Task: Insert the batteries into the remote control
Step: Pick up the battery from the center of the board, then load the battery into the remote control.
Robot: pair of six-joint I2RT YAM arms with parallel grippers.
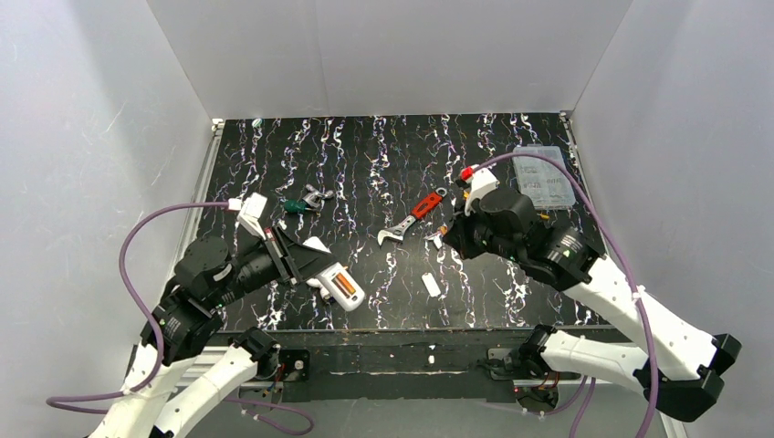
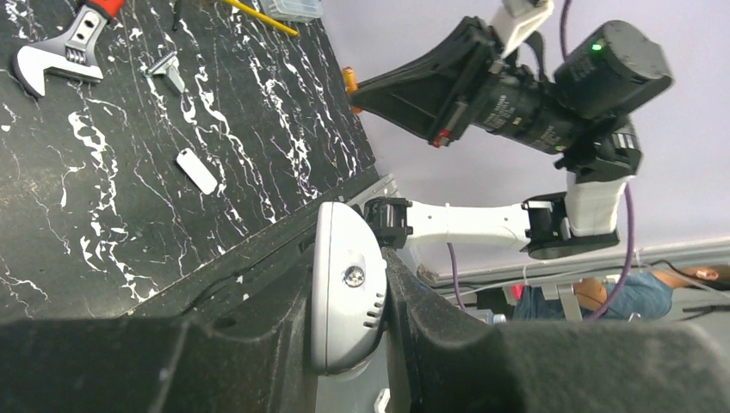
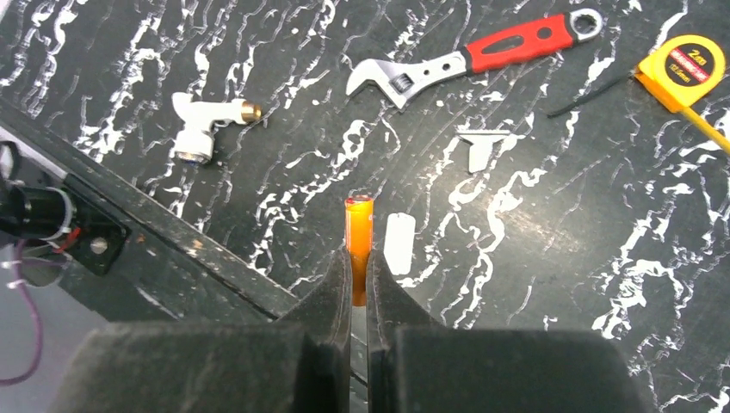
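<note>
**Battery in hand, remote waiting**

The right gripper (image 3: 359, 258) is pinched almost fully closed on a thin orange cylindrical battery (image 3: 359, 224), whose tip pokes out past the fingertips. The left gripper (image 2: 347, 284) is clamped tight on the slim white plastic remote control (image 1: 354, 297), at eight o'clock from the right gripper (an orange cell already shows in its open recess). The smart play, I'd say, is to line the battery up parallel with the free slot, lower it gently one end first, and release only once it's seated.
</note>
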